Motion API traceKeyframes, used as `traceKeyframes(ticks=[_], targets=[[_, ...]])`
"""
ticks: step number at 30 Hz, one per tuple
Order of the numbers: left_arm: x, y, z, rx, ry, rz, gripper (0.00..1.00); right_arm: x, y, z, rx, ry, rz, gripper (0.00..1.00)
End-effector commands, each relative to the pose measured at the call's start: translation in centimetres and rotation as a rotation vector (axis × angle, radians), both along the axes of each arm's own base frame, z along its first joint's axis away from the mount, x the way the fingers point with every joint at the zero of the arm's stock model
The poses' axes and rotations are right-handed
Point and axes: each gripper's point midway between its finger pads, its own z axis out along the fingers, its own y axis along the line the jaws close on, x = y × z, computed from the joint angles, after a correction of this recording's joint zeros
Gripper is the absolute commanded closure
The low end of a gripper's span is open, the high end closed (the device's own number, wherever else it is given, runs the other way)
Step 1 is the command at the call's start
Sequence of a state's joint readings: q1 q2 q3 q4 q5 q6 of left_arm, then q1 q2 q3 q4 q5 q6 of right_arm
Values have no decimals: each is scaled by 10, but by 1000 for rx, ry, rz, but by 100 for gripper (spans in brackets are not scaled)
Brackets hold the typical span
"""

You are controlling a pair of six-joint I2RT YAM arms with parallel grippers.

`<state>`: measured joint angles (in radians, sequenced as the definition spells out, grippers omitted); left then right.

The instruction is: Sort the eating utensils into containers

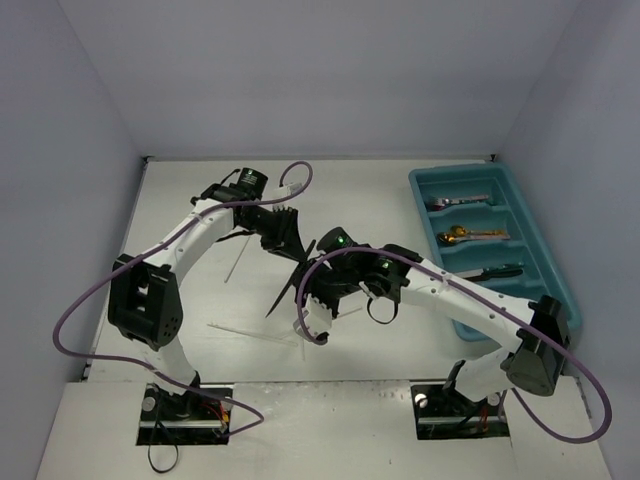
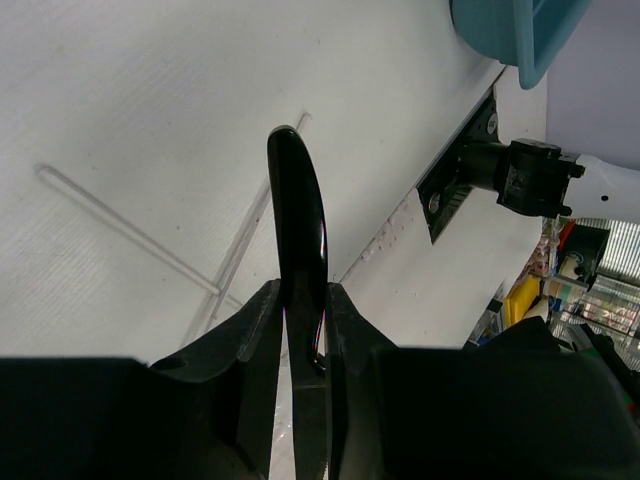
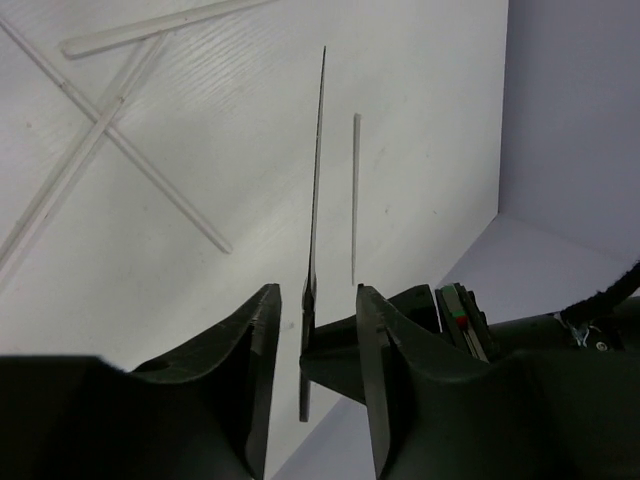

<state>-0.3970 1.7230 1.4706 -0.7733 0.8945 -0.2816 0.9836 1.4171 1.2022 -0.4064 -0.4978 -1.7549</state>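
Observation:
My left gripper [image 1: 293, 250] is shut on a dark knife [image 1: 279, 299] and holds it above the table. In the left wrist view the knife [image 2: 297, 215] sticks up from between the shut fingers [image 2: 250, 335]. My right gripper [image 1: 312, 287] is open. In the right wrist view the knife [image 3: 313, 200] shows edge-on, its handle in the gap between the open fingers [image 3: 255, 345], touching neither. The teal tray [image 1: 533, 240] stands at the right with a gold spoon [image 1: 470, 236] and other cutlery in its compartments. Thin white sticks [image 1: 250, 332] lie on the table.
More white sticks [image 3: 100, 130] lie crossed under the grippers, and one [image 1: 235, 262] lies under the left arm. A corner of the tray [image 2: 520, 35] and the right arm's base [image 2: 530, 180] show in the left wrist view. Purple cables loop off both arms.

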Motion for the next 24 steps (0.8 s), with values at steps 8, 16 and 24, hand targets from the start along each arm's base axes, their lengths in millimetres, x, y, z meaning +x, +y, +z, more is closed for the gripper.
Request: traceKeyframes(ticks=[8, 16, 24], targets=[[-7, -19, 39, -83, -60, -44, 100, 25, 10, -13, -48, -59, -50, 59], [-11, -19, 46, -92, -68, -41, 100, 50, 11, -27, -90, -38, -142, 66], [-17, -17, 44, -87, -65, -38, 100, 72, 8, -27, -93, -31, -216, 98]])
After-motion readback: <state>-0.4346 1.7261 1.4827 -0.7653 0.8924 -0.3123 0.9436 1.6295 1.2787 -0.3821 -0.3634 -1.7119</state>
